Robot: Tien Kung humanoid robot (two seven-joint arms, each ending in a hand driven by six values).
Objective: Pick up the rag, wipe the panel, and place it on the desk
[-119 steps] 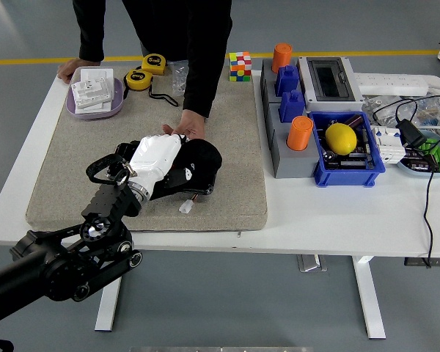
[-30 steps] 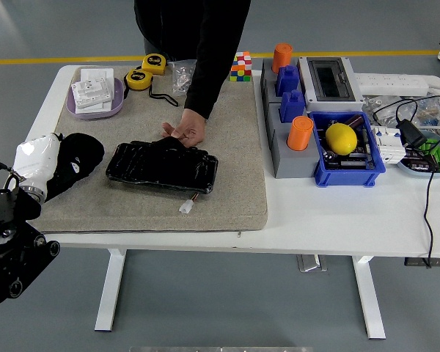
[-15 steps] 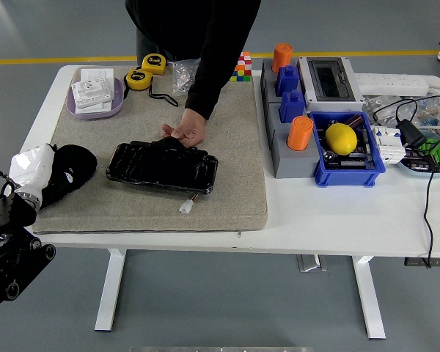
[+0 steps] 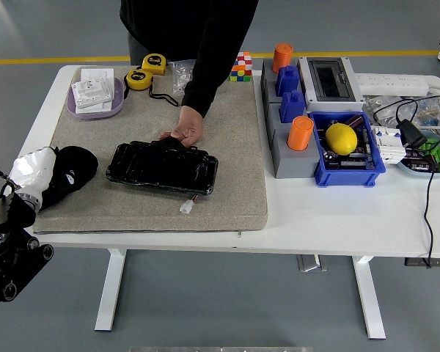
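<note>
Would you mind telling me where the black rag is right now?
In the head view, the black rag lies at the left edge of the grey mat, under the robot's left hand, left of the glossy black panel.

The panel (image 4: 162, 167) lies in the middle of the mat (image 4: 227, 198) on the left half of the table (image 4: 337, 220), with a person's hand (image 4: 179, 130) on its far edge and the rag (image 4: 67, 173) to its left at the mat's left edge, under the left hand (image 4: 35, 170). Behind them, at the mat's far left corner, a tray (image 4: 95, 94) sits beside two tape measures (image 4: 147, 71). Right of the mat stands a bin (image 4: 348, 149) holding a lemon (image 4: 341, 138), with a cup (image 4: 299, 133) just left of it and a box (image 4: 328, 78) behind.
</note>
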